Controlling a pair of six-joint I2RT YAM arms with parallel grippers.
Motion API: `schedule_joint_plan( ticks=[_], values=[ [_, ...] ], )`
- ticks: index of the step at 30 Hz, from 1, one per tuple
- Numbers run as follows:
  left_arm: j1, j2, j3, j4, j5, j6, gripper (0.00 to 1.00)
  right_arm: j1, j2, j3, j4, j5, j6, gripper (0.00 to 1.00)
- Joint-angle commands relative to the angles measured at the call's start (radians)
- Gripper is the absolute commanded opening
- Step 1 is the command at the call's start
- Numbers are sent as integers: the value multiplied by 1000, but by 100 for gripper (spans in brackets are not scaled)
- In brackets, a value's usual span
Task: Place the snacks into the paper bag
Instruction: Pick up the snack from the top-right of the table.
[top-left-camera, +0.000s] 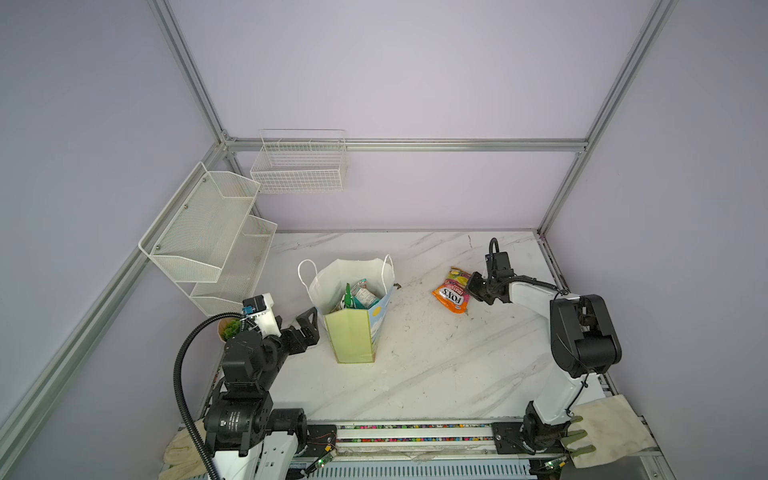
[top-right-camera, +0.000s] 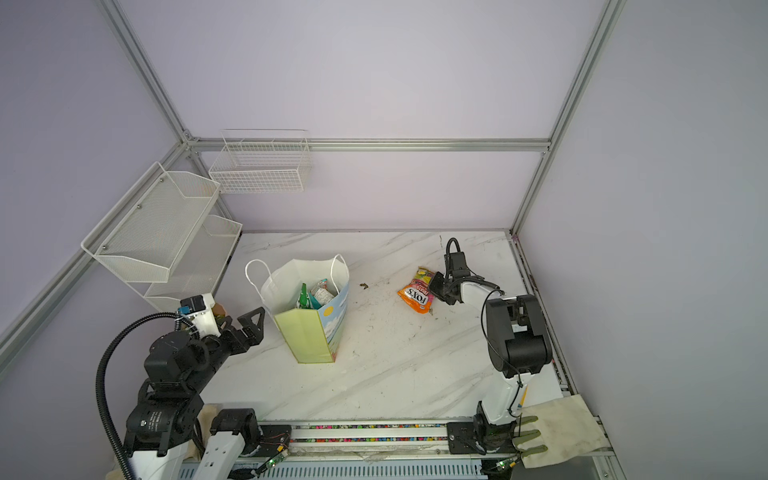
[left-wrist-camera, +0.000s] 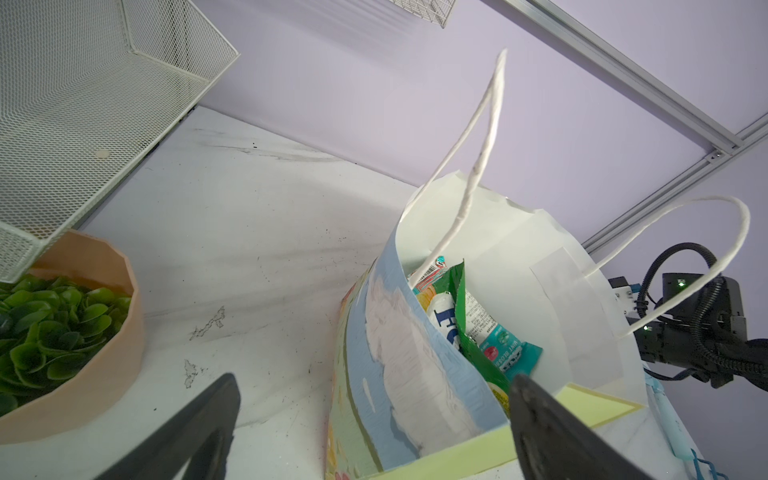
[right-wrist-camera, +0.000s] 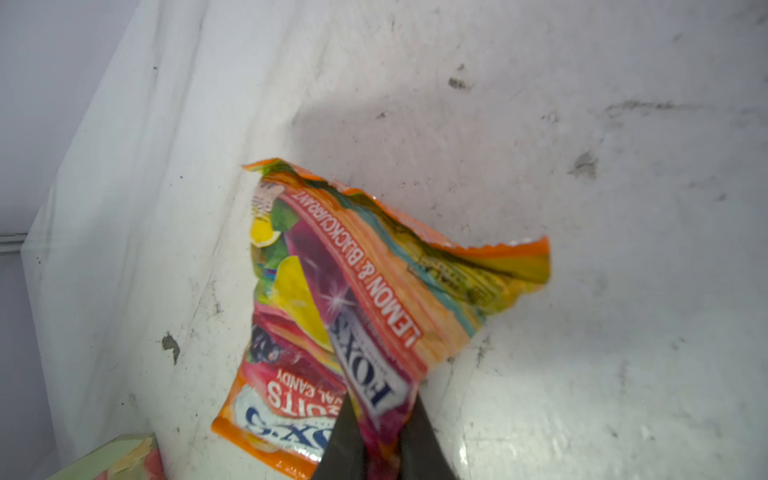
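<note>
The paper bag (top-left-camera: 351, 336) (top-right-camera: 307, 338) (left-wrist-camera: 395, 353) stands upright and open at mid-table, white cord handles up. Several snacks (top-left-camera: 359, 295) (top-right-camera: 313, 295) (left-wrist-camera: 478, 328) stick up inside it, green and teal-white among them. An orange-pink FOX'S packet (top-left-camera: 451, 293) (top-right-camera: 415, 293) (right-wrist-camera: 374, 270) lies crumpled on the marble to the bag's right. My right gripper (top-left-camera: 469, 286) (top-right-camera: 434, 286) (right-wrist-camera: 380, 419) is shut on a raised fold of it. My left gripper (top-left-camera: 307, 328) (top-right-camera: 249, 330) (left-wrist-camera: 376, 386) stands open just left of the bag's near corner, holding nothing.
A white mesh shelf rack (top-left-camera: 208, 241) leans at the back left, and a wire basket (top-left-camera: 299, 166) hangs on the back wall. A peach pot with a green plant (top-left-camera: 228, 328) (left-wrist-camera: 83, 353) sits behind my left gripper. A cloth (top-left-camera: 606, 424) lies at the front right.
</note>
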Motion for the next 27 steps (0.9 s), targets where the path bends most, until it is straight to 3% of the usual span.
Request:
schedule_joint_plan(
  ticks=[1,13,27],
  values=[
    [-3,7,-43,37,14,2,100,1,-87,5,-24,-1,22,1],
    [-4,5,-43,37,14,0,100,1,-249,21,-14,-47,74,1],
    [-3,4,-44,37,15,0,100,35,-431,132,-113,11,50,1]
  ],
)
